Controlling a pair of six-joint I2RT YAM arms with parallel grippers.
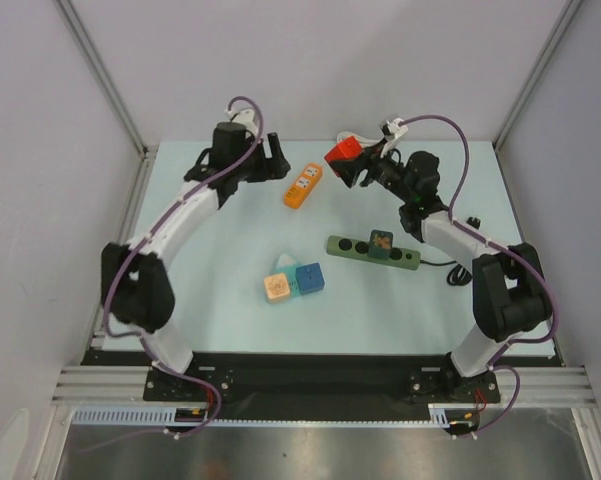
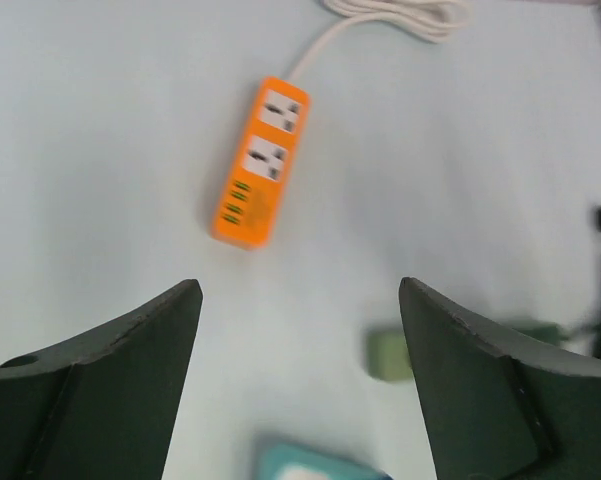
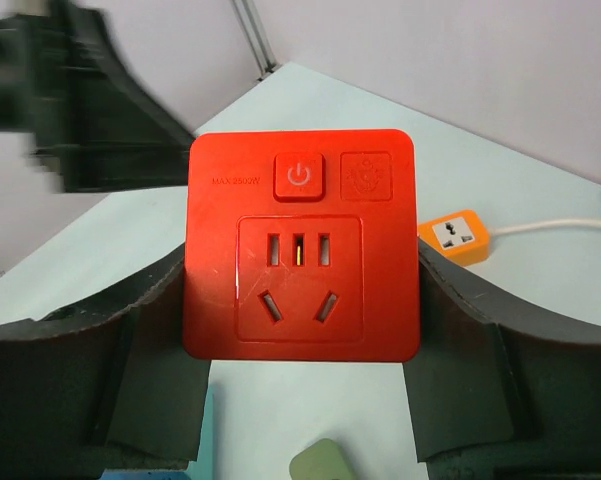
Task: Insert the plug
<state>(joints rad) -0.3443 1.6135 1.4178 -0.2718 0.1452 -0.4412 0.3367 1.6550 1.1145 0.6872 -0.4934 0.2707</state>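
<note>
Our right gripper clamps the square, glossy red adapter, socket face toward its camera. Our left gripper gapes wide below the orange strip, which runs lengthwise up-frame.

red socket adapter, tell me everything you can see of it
The red socket adapter is a square, rounded-corner block of smooth red plastic. Its face shows a power button, an embossed logo, MAX 2500W print and a five-slot socket. The right gripper is shut on its two sides, face toward the wrist camera, held right of the orange power strip.
</note>
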